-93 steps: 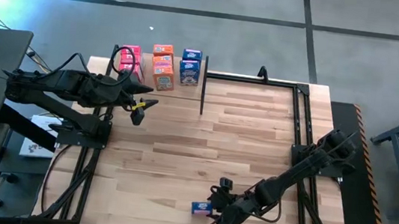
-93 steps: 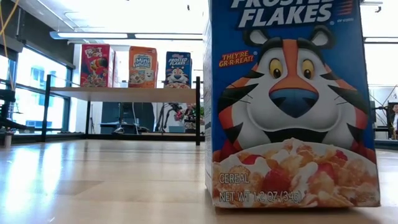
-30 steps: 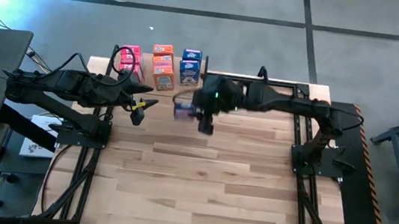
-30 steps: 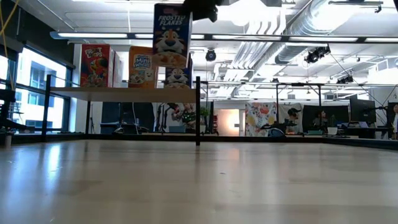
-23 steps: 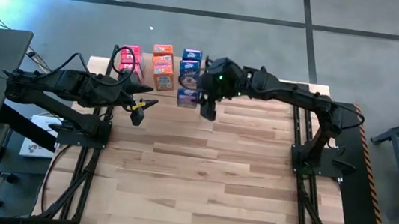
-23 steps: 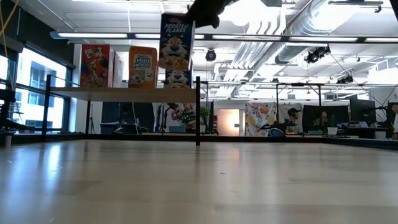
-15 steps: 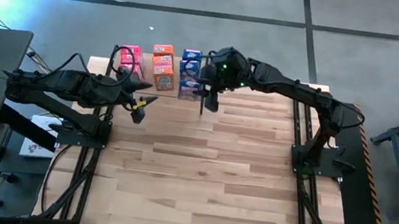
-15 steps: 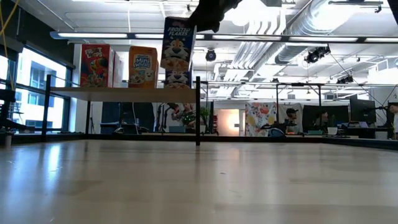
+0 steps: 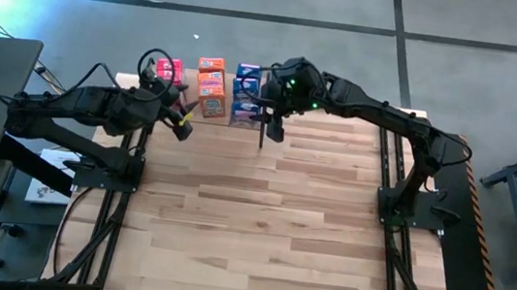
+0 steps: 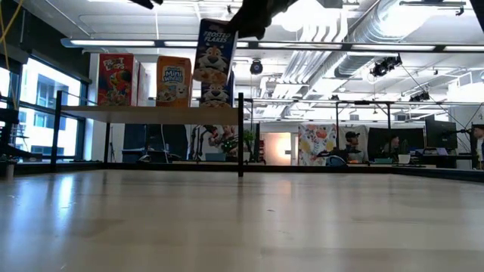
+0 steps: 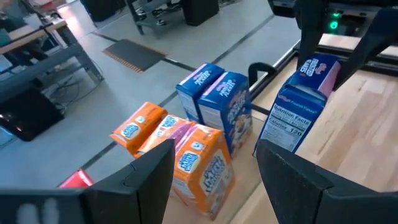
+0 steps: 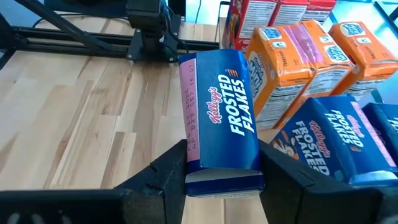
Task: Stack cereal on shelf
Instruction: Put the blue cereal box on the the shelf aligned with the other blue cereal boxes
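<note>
The right gripper [image 12: 217,163] pinches a blue cereal box [image 12: 219,118] between its fingers and holds it in the air at the shelf's front edge, by the black post [image 9: 263,126] at that edge's right end. Over the last few seconds this arm has carried the box from the near side of the table up to the far edge, and in the low view the box [image 10: 212,49] now hangs tilted above the shelf [image 10: 151,113], not yet set down. Just beyond it stand the 2 blue boxes [image 11: 217,102] already on the shelf, then the orange boxes [image 9: 211,91] and the pink-red boxes [image 9: 169,74] toward the far-left corner.

The left gripper [image 9: 181,122] has also shifted, swinging from the table's left edge closer to the pink-red boxes, with its fingers [image 11: 143,174] spread and nothing between them.

The carry looks almost finished. What remains, by my judgement, is to straighten the box and lower it in front of the 2 blue ones, completing that row. The post is close enough to catch the box on the way down.
</note>
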{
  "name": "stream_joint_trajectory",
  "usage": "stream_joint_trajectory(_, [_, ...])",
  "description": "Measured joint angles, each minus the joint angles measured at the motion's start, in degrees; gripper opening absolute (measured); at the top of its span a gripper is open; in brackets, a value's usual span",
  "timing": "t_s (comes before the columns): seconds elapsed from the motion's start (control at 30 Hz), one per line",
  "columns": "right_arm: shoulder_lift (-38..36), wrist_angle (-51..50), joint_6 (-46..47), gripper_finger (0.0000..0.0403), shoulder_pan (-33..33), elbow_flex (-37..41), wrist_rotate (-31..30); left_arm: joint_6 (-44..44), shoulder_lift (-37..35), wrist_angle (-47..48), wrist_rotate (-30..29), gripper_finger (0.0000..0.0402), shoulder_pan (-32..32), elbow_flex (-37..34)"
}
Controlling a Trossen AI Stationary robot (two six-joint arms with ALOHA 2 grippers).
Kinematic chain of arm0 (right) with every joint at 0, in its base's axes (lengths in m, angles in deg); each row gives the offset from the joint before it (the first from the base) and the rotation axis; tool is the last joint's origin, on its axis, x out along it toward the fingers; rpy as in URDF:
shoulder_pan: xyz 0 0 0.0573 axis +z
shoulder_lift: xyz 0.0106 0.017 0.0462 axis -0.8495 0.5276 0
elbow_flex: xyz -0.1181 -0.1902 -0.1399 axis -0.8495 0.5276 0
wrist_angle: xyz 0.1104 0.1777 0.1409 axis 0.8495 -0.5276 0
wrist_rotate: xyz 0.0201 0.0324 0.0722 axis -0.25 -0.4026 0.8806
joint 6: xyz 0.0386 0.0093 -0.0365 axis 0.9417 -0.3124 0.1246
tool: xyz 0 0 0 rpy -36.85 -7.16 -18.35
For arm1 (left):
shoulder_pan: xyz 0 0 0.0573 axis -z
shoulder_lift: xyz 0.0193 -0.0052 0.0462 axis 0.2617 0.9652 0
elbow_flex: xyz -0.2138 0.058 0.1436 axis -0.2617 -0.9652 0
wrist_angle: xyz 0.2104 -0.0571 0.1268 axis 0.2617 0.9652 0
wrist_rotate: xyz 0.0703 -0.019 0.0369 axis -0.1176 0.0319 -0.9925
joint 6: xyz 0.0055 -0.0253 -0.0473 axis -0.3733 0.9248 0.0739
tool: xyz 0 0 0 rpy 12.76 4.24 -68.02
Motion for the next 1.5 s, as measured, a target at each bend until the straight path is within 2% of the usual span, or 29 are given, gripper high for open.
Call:
stream_joint_trajectory(0.47, [2.58,-0.21,-0.11,0.0153,-0.25,0.15,-1.59,-0.39,0.00,0.02,1.10,0.0218,-0.53,0.01])
stream_joint_trajectory(0.93, [4.09,-0.25,-0.26,0.0153,-1.65,0.11,-2.58,-0.42,0.02,0.04,8.27,0.0218,-0.51,-0.01])
stream_joint_trajectory(1.5, [4.48,0.66,-0.48,0.0153,-2.41,0.11,-3.14,-0.42,0.02,0.04,8.29,0.0218,-0.49,0.01])
